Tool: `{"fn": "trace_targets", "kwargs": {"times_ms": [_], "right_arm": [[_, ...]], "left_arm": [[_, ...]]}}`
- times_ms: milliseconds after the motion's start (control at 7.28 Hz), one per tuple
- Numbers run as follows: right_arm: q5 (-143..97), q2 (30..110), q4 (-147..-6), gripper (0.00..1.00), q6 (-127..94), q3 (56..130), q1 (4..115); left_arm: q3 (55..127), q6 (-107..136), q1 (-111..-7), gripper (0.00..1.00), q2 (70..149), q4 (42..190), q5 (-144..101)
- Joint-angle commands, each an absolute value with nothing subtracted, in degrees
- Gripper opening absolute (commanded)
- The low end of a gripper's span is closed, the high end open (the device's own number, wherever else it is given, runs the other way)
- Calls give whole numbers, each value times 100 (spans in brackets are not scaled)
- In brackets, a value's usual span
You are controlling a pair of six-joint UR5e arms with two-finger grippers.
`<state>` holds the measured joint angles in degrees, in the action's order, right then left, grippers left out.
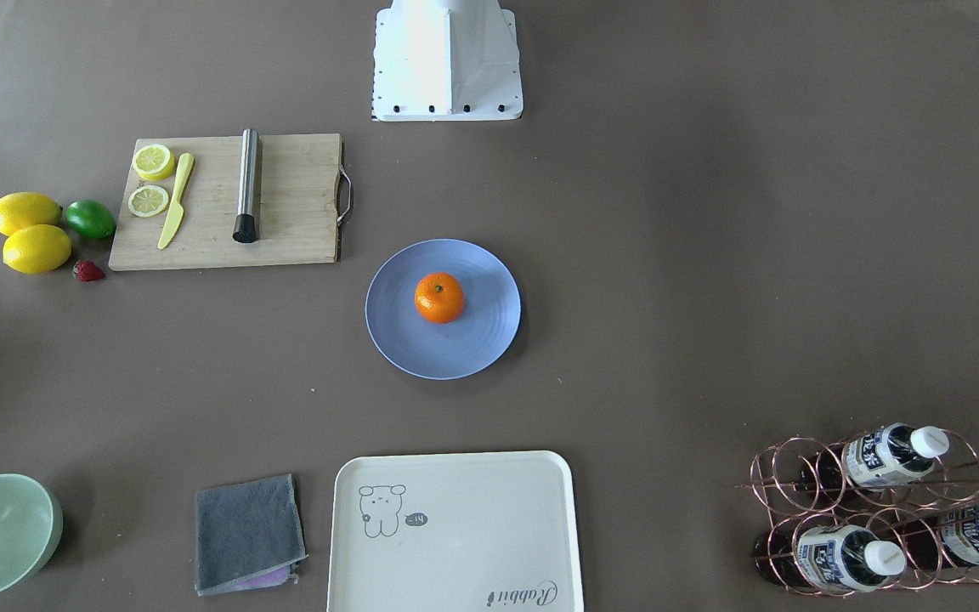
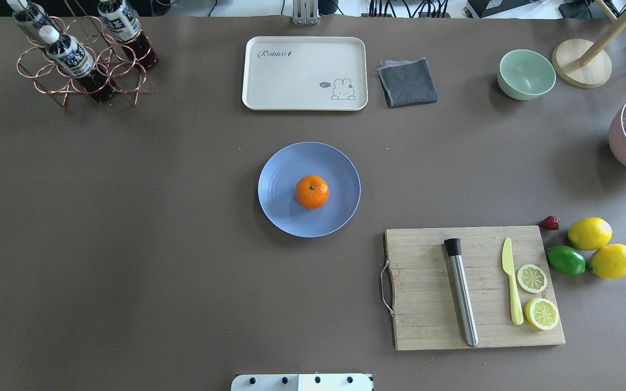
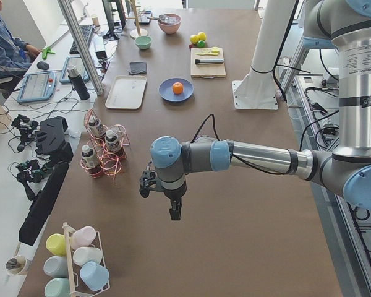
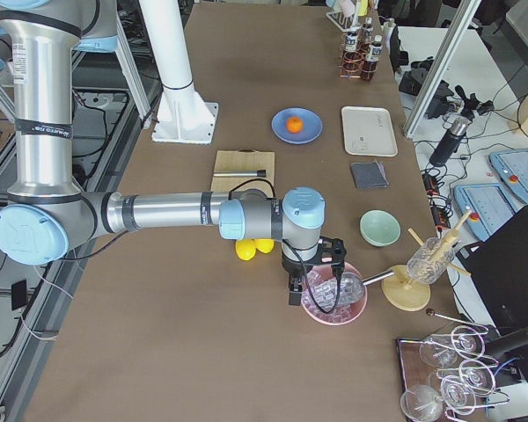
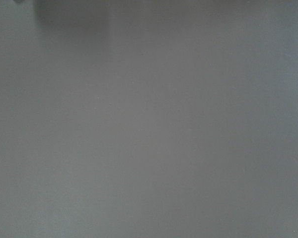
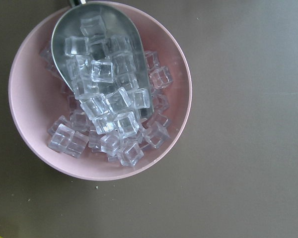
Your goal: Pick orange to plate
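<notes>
The orange [image 2: 312, 191] sits upright, stem dot up, near the middle of the pale blue plate [image 2: 280, 209], which lies at the table's centre; the same orange [image 1: 439, 297] and plate [image 1: 472, 348] show in the front view. Neither gripper is near them. My left gripper [image 3: 162, 198] hangs over bare table at the left end, seen only in the left side view, so I cannot tell its state. My right gripper [image 4: 315, 277] hovers over the pink bowl at the right end, seen only in the right side view; its state I cannot tell either.
A cutting board [image 2: 432, 315] holds a steel muddler [image 2: 462, 293], a yellow knife and lemon slices. Lemons [image 2: 590, 233], a lime and a strawberry lie beside it. A cream tray [image 2: 305, 73], grey cloth, mint bowl [image 2: 526, 74], bottle rack [image 2: 74, 54] and pink ice bowl [image 6: 35, 144] line the far side.
</notes>
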<state>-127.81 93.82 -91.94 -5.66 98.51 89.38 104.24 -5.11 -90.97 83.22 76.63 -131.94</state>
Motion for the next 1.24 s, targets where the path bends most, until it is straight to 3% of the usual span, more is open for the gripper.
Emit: {"fn": "trace_targets", "kwargs": {"times_ms": [0, 1099], "right_arm": [[-12814, 9413, -9193, 100, -562, 9887, 8965], [-13087, 9413, -9185, 100, -545, 9905, 8956]], "left_arm": [[10415, -501, -9097, 98, 8306, 7664, -13210], [10362, -501, -9097, 98, 8271, 7664, -13254]]}}
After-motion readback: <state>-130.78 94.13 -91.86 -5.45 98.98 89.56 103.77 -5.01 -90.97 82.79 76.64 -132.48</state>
